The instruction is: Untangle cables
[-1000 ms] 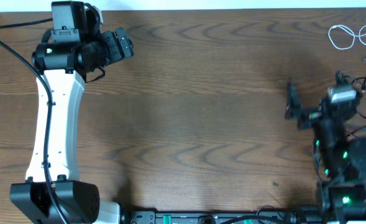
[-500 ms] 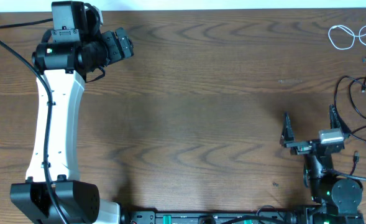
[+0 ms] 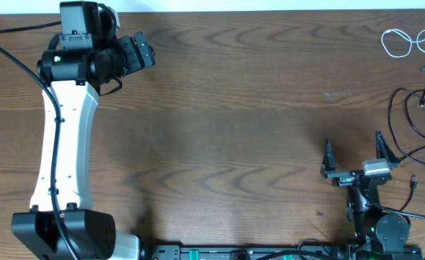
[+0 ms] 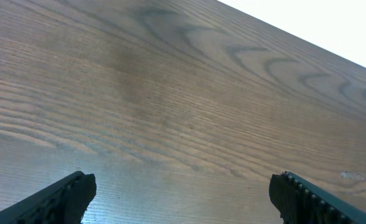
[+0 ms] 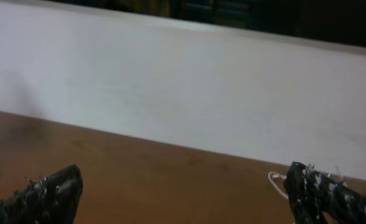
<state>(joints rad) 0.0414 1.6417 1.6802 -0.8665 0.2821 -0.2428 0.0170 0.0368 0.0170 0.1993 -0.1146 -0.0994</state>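
Right gripper [image 3: 353, 153], seen from overhead, holds its fingers spread wide with nothing between them, low on the right of the table [image 3: 234, 130]. The black cable [image 3: 390, 114] loops just beside it along the right edge, and the white cable [image 3: 400, 43] lies coiled in the far right corner. The left gripper [image 3: 141, 52] sits at the far left, well apart from both cables.

From the left wrist, the left gripper [image 4: 183, 193] is wide open and empty above the wood.

From the right wrist, the right gripper [image 5: 183, 196] gapes empty, with a bit of white cable [image 5: 274, 179] near one fingertip
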